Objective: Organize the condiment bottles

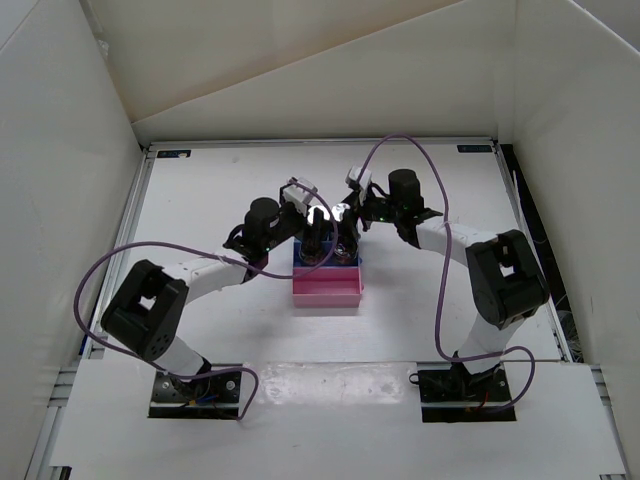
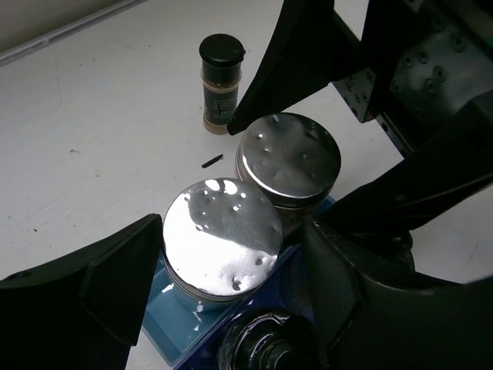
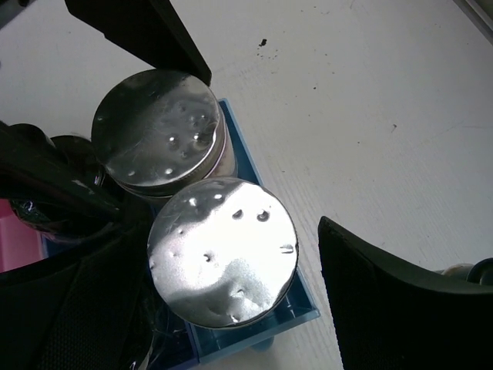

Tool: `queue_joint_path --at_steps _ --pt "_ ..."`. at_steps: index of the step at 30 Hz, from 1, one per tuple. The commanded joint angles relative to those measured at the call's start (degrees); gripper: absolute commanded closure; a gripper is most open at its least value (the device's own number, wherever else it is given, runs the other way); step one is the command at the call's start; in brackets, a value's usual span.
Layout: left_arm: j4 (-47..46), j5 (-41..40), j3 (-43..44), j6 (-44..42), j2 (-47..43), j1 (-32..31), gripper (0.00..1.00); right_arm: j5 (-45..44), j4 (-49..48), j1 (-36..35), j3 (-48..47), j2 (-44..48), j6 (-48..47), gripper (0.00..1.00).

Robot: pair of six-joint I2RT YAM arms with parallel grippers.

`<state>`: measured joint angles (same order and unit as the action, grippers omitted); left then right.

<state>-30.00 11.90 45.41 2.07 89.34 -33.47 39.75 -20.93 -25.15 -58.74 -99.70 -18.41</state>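
Two white shakers with silver lids stand side by side in the blue back tier of the rack (image 1: pixel 325 288). In the left wrist view my left gripper (image 2: pixel 231 277) is open and straddles the nearer shaker (image 2: pixel 222 231). The farther shaker (image 2: pixel 289 154) sits between the right gripper's fingers. In the right wrist view my right gripper (image 3: pixel 231 285) is open around its shaker (image 3: pixel 222 250). The other shaker (image 3: pixel 158 127) is behind it. A slim dark bottle (image 2: pixel 221 81) stands on the table beyond the rack. A dark-topped jar (image 2: pixel 266 347) sits in the rack below the shakers.
The blue tier's rim (image 3: pixel 308 308) shows under the shakers, and the pink front tier (image 1: pixel 325 290) looks empty. Both grippers (image 1: pixel 312 222) (image 1: pixel 347 222) crowd the rack's back. A small black speck (image 2: pixel 212 160) lies on the white table. White walls enclose the table.
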Motion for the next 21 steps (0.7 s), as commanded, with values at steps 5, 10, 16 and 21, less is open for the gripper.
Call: queue_joint_path --at_steps 5,10,16,21 --pt "3.01 -0.47 4.86 -5.48 -7.25 -1.42 0.17 -0.55 0.09 0.45 -4.89 4.51 0.40 0.11" --pt "3.81 -1.79 5.92 -6.63 -7.87 -1.42 0.17 -0.55 0.62 0.62 -6.38 5.57 0.40 0.11" --pt "5.03 -0.39 9.95 -6.64 -5.41 -1.33 0.16 -2.39 3.34 2.29 -7.70 7.85 -1.35 0.11" --pt "6.09 -0.48 12.24 -6.02 -3.47 -0.19 0.16 -4.68 3.53 7.02 -7.62 6.81 -1.01 0.11"
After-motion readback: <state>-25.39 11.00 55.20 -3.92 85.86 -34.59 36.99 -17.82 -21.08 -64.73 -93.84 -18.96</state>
